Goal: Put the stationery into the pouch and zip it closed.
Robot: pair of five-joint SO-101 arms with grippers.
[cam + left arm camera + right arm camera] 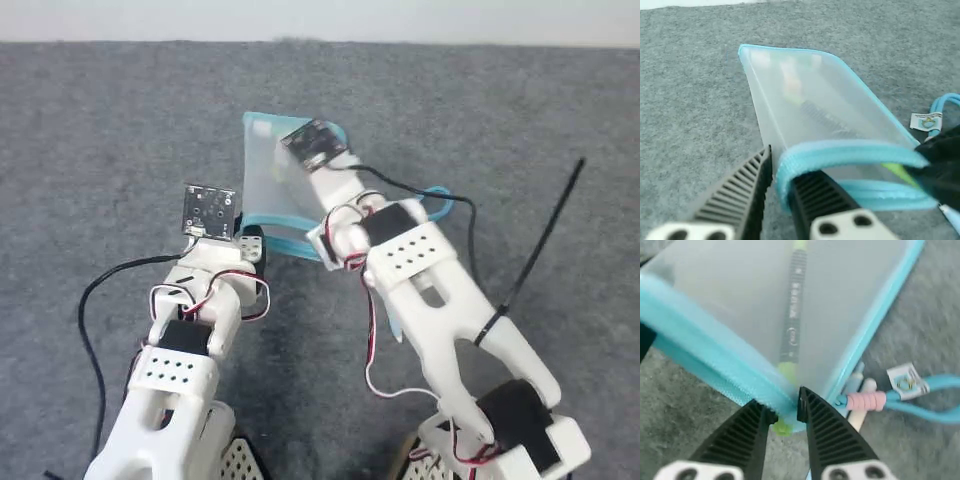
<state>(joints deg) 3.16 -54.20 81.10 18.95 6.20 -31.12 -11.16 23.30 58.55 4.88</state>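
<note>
A translucent pouch with light blue trim lies on the grey carpet between the two arms. In the left wrist view, my left gripper is shut on the corner of the pouch's blue zipper rim. My right gripper pinches the other end of the zipper edge. A dark pen with green ends lies inside the pouch and shows through its wall; its green tip sits between the right fingers. A pink zipper pull hangs on a blue strap just beside the right fingers.
Two pale pen-like tips lie under the pouch's corner near the pink pull. The blue strap with a small tag trails off over the carpet. A black cable runs along the right arm.
</note>
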